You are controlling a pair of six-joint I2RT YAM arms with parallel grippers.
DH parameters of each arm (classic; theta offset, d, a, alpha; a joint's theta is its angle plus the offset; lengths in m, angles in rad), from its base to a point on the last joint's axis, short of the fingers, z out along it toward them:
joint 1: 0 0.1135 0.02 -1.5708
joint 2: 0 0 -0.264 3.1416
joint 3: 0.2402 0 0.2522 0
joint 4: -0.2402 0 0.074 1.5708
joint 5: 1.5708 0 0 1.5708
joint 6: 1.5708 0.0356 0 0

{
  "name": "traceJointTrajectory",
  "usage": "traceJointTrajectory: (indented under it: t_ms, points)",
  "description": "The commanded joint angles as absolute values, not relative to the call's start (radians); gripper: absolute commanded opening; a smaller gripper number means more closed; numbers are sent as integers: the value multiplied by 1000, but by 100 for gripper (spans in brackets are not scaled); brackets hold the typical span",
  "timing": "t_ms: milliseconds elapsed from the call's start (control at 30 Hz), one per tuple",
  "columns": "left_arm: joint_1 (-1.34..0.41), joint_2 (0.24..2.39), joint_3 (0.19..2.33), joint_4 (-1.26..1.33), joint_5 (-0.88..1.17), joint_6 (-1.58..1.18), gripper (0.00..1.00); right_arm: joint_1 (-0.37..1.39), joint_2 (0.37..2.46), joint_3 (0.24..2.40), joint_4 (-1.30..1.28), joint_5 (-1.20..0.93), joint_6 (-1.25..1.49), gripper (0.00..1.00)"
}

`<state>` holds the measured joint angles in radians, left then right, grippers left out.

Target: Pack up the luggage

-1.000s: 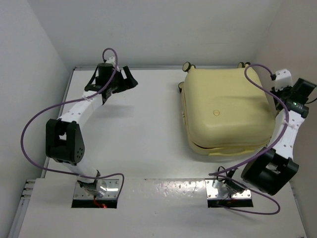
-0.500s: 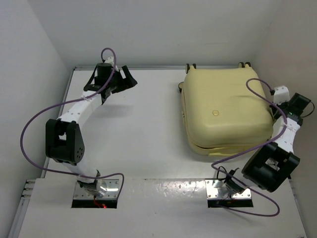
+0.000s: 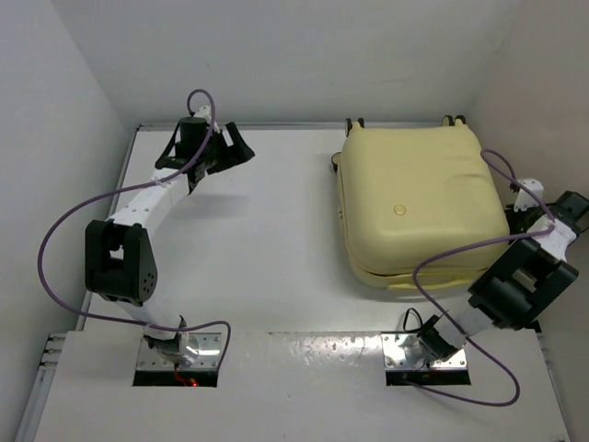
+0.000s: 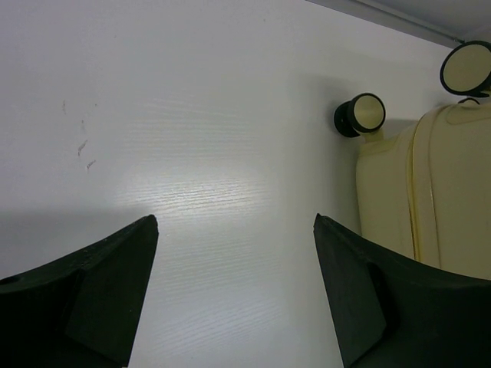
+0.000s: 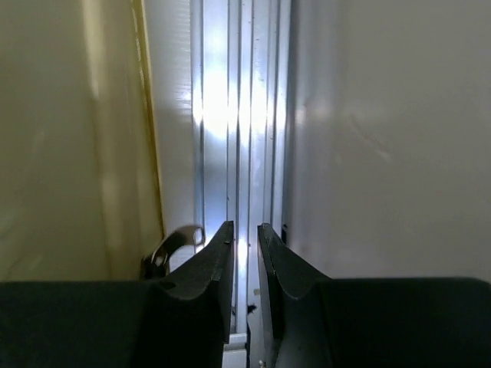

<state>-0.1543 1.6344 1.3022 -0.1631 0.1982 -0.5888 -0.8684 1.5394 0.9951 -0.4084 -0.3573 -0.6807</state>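
- White tabletop [image 3: 276, 239], closed in by plain pale walls on the left, far and right sides, fills the overhead view.
- The luggage [image 3: 419, 207] lies flat and shut on the far right part of the table. Its pale yellow shell faces up, so its inside is hidden.
- Its right edge sits close to the right wall. The right arm and a loop of purple cable [image 3: 460, 253] cross over that side and cover part of the near right corner.
- Small black wheels [image 3: 352, 122] peek out at the far edge. Only their tops show from above.
- In the left wrist view two wheels [image 4: 360, 115] are seen end on, and the upper one is cut by the frame edge. Only a strip of the yellow shell enters at the right.
- The left gripper [image 4: 234, 222] hangs over bare table at the far left, well apart from the luggage. Its jaws are spread wide with nothing between them, and the finger bases run out of the frame.
- The right gripper [image 5: 245, 226] is down in the narrow gap between the shell and the right wall. Its jaws are almost pressed together, leaving a thin slit that pinches nothing.
- From above, the right gripper's fingers cannot be made out beside the suitcase.
- Beyond those tips runs a ribbed metal rail [image 5: 238, 115], glaring with reflected light.
- A small metal loop [image 5: 175, 239] shows just left of the fingers, against the shell. It is blurred and half hidden by the finger, so I cannot tell what it is or whether the finger touches it.
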Motion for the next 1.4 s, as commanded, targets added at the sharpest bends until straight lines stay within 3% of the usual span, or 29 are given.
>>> traceJointTrajectory:
  t_ms: [0,200,400,633,800,867,967,1133,1300,1367]
  points:
    - [-141,1631,1333,-135,207,-604,87,-867,1620,1043,-499,-448,-698,18]
    - [-141,1631,1333,-135,207,-604,87,-853,1723,1094,-534,-442,-673,17]
    - [-35,1603,1252,-75,322,-692,87,-758,1628,1016,-639,-543,-686,14]
    - [100,1571,1204,-104,408,-695,86,-393,1361,822,-701,-693,-618,13]
    - [192,1488,1148,-104,408,-666,85,96,1208,707,-463,-698,-369,14]
    - [222,1467,1138,-136,408,-655,84,298,1206,721,-368,-677,-289,15]
    - [309,1415,1138,-207,342,-632,84,367,1255,813,-382,-660,-193,17]
    - [434,1280,1062,-256,304,-632,76,353,1108,727,-286,-487,-167,22]
    - [457,1227,1011,-405,302,-488,66,448,990,615,-166,-376,-111,28]
    - [457,1227,993,-454,302,-479,55,505,953,568,-94,-260,-14,31]
